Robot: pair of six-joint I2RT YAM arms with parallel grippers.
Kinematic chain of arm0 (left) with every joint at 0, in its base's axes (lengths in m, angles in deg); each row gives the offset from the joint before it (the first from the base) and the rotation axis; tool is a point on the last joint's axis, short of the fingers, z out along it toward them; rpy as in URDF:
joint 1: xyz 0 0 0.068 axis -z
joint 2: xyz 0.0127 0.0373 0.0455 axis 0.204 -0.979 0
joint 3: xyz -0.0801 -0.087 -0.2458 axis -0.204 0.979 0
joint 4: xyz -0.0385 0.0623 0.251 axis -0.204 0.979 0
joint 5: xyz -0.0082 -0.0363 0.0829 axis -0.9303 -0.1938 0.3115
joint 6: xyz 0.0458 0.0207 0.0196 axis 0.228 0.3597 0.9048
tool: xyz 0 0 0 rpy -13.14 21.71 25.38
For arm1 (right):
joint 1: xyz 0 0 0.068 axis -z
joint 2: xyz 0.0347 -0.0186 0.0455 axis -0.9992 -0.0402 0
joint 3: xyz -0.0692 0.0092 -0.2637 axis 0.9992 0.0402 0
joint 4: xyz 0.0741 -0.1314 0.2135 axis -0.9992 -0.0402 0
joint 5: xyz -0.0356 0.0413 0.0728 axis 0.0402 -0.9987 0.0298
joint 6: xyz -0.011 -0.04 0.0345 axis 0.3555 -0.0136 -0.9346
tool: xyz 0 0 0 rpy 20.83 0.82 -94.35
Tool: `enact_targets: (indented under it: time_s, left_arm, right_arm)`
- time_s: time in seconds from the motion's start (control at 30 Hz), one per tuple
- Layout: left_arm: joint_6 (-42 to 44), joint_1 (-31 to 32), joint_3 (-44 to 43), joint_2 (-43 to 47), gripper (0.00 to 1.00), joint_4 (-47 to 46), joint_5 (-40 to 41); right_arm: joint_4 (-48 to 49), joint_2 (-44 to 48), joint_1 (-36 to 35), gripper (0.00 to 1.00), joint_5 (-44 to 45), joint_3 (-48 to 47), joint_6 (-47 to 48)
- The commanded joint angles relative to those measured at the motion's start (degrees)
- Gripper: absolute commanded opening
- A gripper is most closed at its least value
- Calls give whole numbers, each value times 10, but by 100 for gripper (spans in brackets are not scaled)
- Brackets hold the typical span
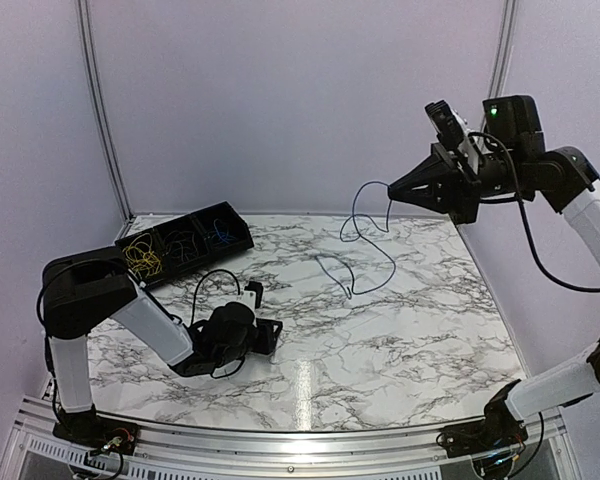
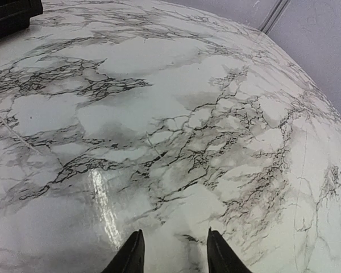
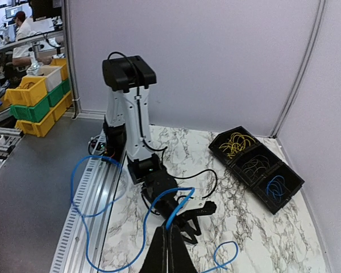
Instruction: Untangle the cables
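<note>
Two arms: I've got the left gripper low on the marble table and the right gripper up high at the back right.
Right grip: clamped on a blue cable, fingers pressed together around it.
Cable: it hangs in loose loops, low end touching the table near the middle.
Right wrist view: up close, the blue cable leaves the right gripper and sweeps out left in a wide loop.
Left grip: jaws apart, nothing between them; the left wrist view shows me that gap at the left gripper.
Tray: back left. The right wrist view sorts its three compartments: yellow cables, black cables, a blue coil.
Overhead: the black cables are hard to make out.
</note>
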Motion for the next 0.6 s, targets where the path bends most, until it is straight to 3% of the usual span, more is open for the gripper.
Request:
enact_targets:
  time_s: [0.0,0.17,0.33,0.43,0.57]
  left_arm:
    - [33,-3,51,63,43,-5,29]
    - [80,-1,132,196,48,-5,42]
    - [169,14,152,331,52,-8,-24]
    - [209,17,125,359,54,-9,-91]
    - [252,16,49,330,55,15,-180]
  right_arm:
    - [71,-6,6,0,91,61,-47]
    - [118,-25,6,0,134,141,-49]
    - [154,-49,3,0,134,194,-50]
    - [151,-72,-3,0,125,201,-42]
    - [145,-93,-19,0,117,194,-37]
